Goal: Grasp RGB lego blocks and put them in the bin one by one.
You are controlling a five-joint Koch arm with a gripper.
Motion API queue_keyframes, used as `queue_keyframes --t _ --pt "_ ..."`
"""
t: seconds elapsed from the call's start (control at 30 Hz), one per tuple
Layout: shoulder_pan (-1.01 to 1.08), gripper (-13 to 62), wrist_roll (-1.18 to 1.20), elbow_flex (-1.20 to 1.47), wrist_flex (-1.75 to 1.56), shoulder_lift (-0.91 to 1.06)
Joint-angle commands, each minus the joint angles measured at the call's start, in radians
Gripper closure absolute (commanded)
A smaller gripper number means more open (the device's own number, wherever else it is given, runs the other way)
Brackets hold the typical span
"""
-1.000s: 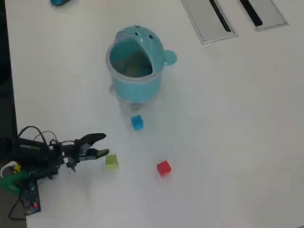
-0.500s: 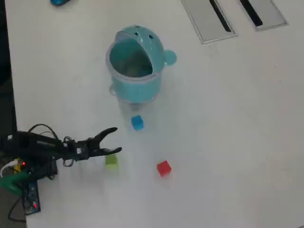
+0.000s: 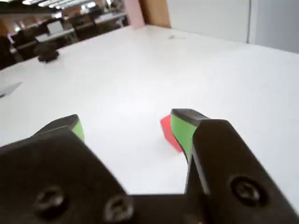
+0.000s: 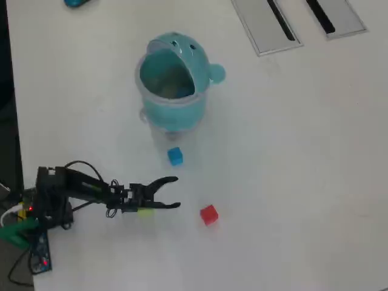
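Reaching further out across the table (image 4: pixel 291 182) now, my arm (image 4: pixel 79 188) is stretching toward three o'clock in the overhead view, well past where it was a moment ago. My gripper (image 4: pixel 176 193) is hanging with its jaws spread apart, nothing between them, tips pointing toward the red block (image 4: pixel 209 214). That block is sitting near the tips, at about four o'clock from them, not touching. The yellow-green block (image 4: pixel 144 211) is now showing only as a sliver under my wrist, behind the open jaws, where earlier it lay clear ahead of them; I cannot tell whether anything is touching it. The blue block (image 4: pixel 175 156) is resting at twelve o'clock from my gripper, just below the bin (image 4: pixel 173 85), unmoved.

The bin is standing upright near the top middle of the table, its mouth opening toward roughly seven o'clock in the overhead view, the domed lid tipped back toward one o'clock and the round knob poking out at three o'clock.

Through the wrist view, my two green-padded fingers (image 3: pixel 182 128) are framing the white table, and the red block (image 3: pixel 169 133) is peeking out just beside the right-hand finger, partly hidden by it.
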Motion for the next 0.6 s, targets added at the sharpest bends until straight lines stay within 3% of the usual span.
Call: queue_keyframes --t 0.0,0.33,0.57 --pt "0.009 15.6 -0.051 -0.115 -0.023 -0.034" --pt "0.069 15.5 -0.153 -0.196 -0.147 -0.187" --pt "0.109 16.3 -0.052 -0.227 0.091 0.005"
